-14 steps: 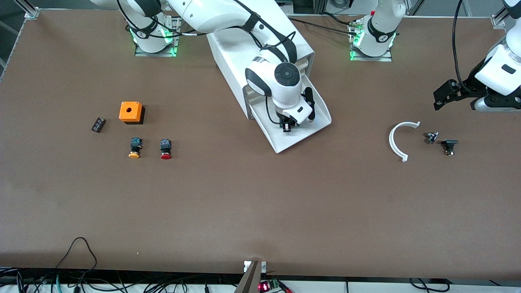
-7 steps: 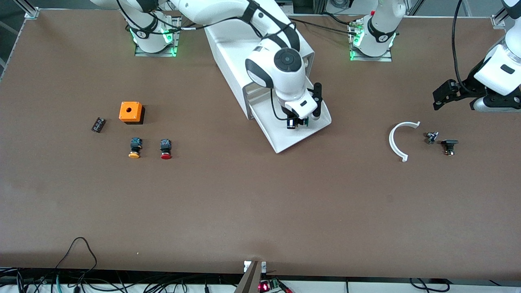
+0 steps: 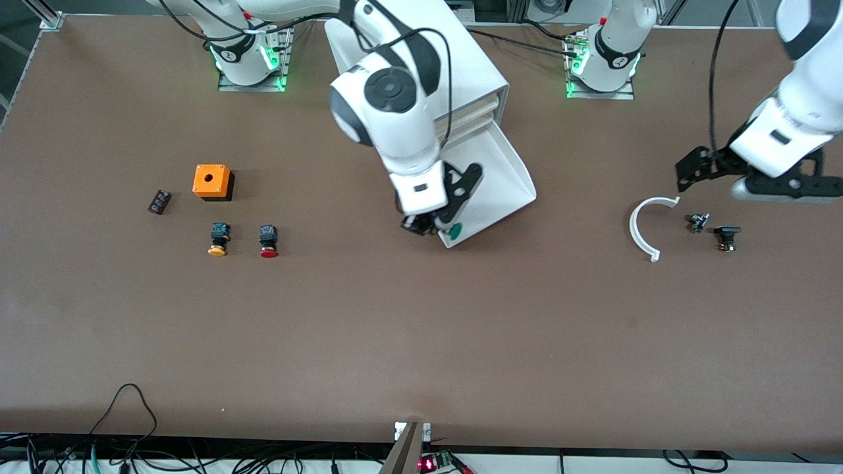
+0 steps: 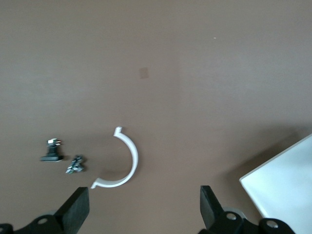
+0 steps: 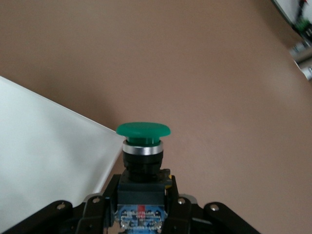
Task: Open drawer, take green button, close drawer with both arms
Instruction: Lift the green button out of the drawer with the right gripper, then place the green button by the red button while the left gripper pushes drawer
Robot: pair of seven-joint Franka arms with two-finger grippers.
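The white cabinet (image 3: 454,59) stands at the back middle with its bottom drawer (image 3: 507,178) pulled out, an open shallow tray. My right gripper (image 3: 431,226) is shut on the green-capped button (image 3: 453,230) and holds it in the air over the drawer's front corner. In the right wrist view the button (image 5: 143,141) sits between the fingers (image 5: 97,204), green cap outward, with the drawer's corner (image 5: 48,161) beside it. My left gripper (image 3: 688,170) is open and empty above the table near the white curved piece (image 3: 642,227); it also shows in the left wrist view (image 4: 144,209).
An orange box (image 3: 211,180), an orange-capped button (image 3: 218,239), a red-capped button (image 3: 268,241) and a small black part (image 3: 159,201) lie toward the right arm's end. Two small dark parts (image 3: 714,230) lie beside the curved piece (image 4: 122,161).
My right gripper has lifted the green button out of the drawer and carried it to the drawer's front corner. My left gripper has moved toward the cabinet.
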